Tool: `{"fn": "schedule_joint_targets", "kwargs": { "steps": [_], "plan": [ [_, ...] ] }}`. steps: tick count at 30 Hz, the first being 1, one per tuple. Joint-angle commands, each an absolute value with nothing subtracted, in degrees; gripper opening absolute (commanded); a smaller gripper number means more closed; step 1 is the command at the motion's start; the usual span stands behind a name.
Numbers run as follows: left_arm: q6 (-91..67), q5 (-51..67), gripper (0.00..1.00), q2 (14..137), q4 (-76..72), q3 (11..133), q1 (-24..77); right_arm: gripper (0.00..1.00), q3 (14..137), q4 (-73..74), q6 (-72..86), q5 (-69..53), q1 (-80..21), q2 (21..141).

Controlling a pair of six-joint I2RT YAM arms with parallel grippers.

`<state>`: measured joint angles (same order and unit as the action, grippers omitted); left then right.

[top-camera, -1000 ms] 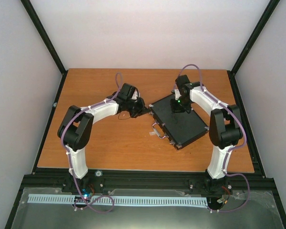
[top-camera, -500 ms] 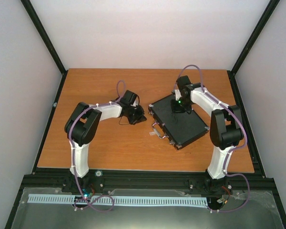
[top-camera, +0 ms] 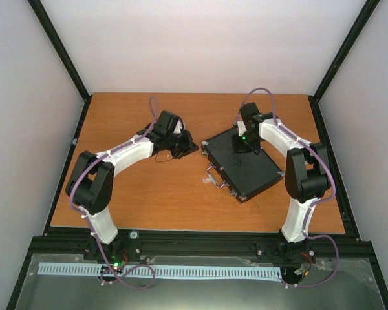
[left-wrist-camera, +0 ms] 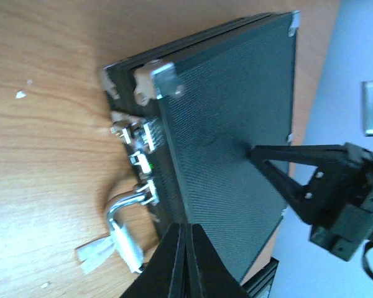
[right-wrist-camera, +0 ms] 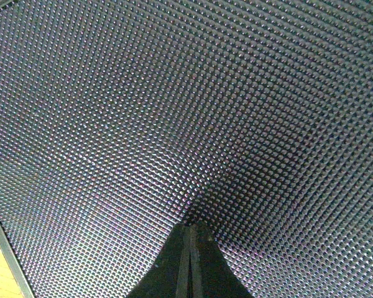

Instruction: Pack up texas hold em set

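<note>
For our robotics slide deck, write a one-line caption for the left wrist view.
Shut right hand touches the black case lying on the wooden table.

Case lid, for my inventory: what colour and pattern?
Case lid: black, finely dotted; clearest in right wrist view.

You can't see inside the case [top-camera: 246, 169]. Ahead of the right fingers [right-wrist-camera: 178, 268] its edges are mostly cropped; tag [left-wrist-camera: 94, 256] left of the left fingers [left-wrist-camera: 173, 261] is blurred.
</note>
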<state>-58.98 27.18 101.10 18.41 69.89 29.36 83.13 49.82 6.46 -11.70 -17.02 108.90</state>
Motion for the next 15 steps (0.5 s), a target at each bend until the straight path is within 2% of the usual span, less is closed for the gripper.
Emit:
{"fn": "schedule_joint_targets", "kwargs": {
  "steps": [1, 15],
  "plan": [
    [-60.41, 28.91, 0.01, 102.87, 16.97, 72.80, 29.36, 0.03, 80.26, 51.06, 6.33, -11.64, -17.22, 111.09],
    [-61.44, 28.73, 0.01, 112.40, 14.46, 77.08, 29.44, 0.03, 79.64, 51.03, 5.89, -11.27, -17.13, 111.24]
  ]
}}
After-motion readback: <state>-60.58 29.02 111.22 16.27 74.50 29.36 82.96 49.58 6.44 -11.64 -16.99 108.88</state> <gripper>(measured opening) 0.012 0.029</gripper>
